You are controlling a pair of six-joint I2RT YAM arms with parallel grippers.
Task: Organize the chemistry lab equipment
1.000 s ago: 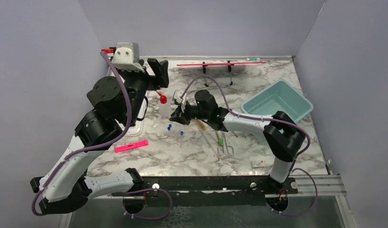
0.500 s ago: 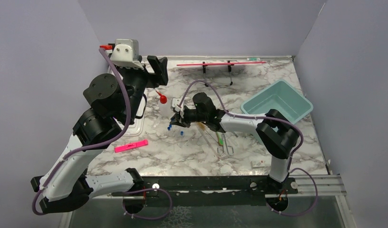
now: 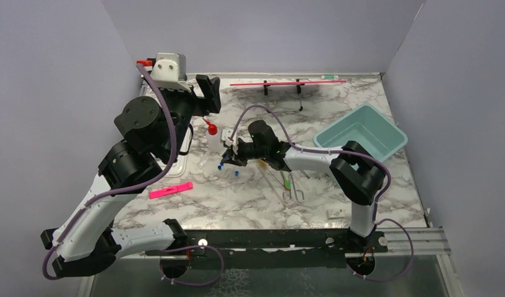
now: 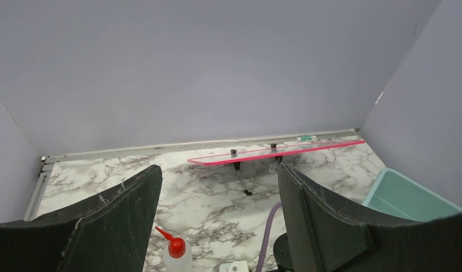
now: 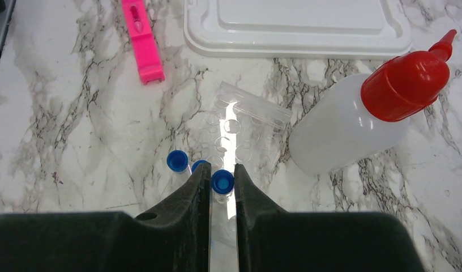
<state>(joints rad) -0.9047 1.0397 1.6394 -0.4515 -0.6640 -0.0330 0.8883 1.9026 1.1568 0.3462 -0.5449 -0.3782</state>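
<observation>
My right gripper (image 5: 222,195) is shut on a blue-capped clear tube (image 5: 222,181), low over the marble table (image 3: 250,192); it also shows in the top view (image 3: 230,158). Two more blue caps (image 5: 177,161) sit just left of the fingers. The clear squeeze bottle (image 5: 347,130) with a red nozzle lies to the right, and also shows in the top view (image 3: 211,135). The tan brush (image 3: 263,164), green-handled tool (image 3: 288,181) and metal forceps (image 3: 293,195) lie under the right forearm. My left gripper (image 3: 207,94) is open, empty and raised at the back left.
A clear tube rack (image 5: 243,122) lies just ahead of the right fingers. A white lid (image 5: 296,25) and a flat pink strip (image 3: 171,190) lie to the left. A teal bin (image 3: 360,133) stands at the right. A long red rod (image 3: 287,82) on a black stand spans the back.
My right gripper has moved down at the blue-capped tubes and now has one between its fingers. The left arm has shifted only slightly.
</observation>
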